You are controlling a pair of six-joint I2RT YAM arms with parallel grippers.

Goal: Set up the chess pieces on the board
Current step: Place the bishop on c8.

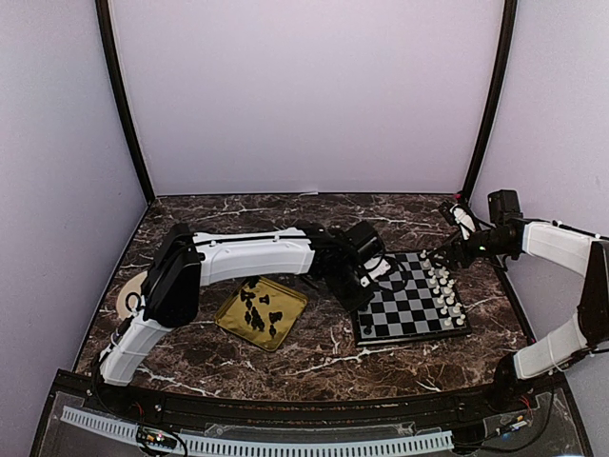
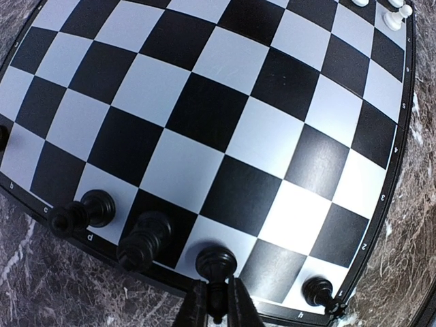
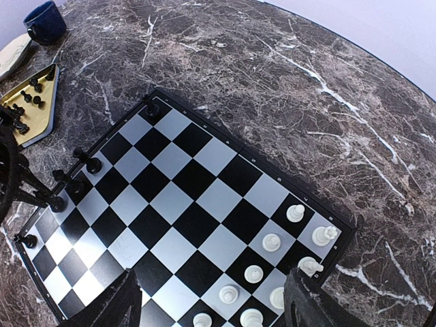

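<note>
While the left gripper (image 2: 216,303) pinches a black piece (image 2: 216,261) on the edge row of the board (image 1: 409,309), the right gripper (image 3: 211,300) hangs wide open
Gold tray (image 1: 228,324) at near left holds loose black pieces (image 1: 257,314); other black pieces (image 2: 145,240) stand along that same board edge; white pieces (image 1: 444,290) line the opposite side below the right gripper

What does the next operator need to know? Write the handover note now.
Left gripper: jaws shut on a black piece on the board's edge row.
Right gripper: open, empty, above the board.
Done: white pieces in two rows on the opposite side; several other black pieces along the edge.
Left: the loose black pieces in the tray.
</note>
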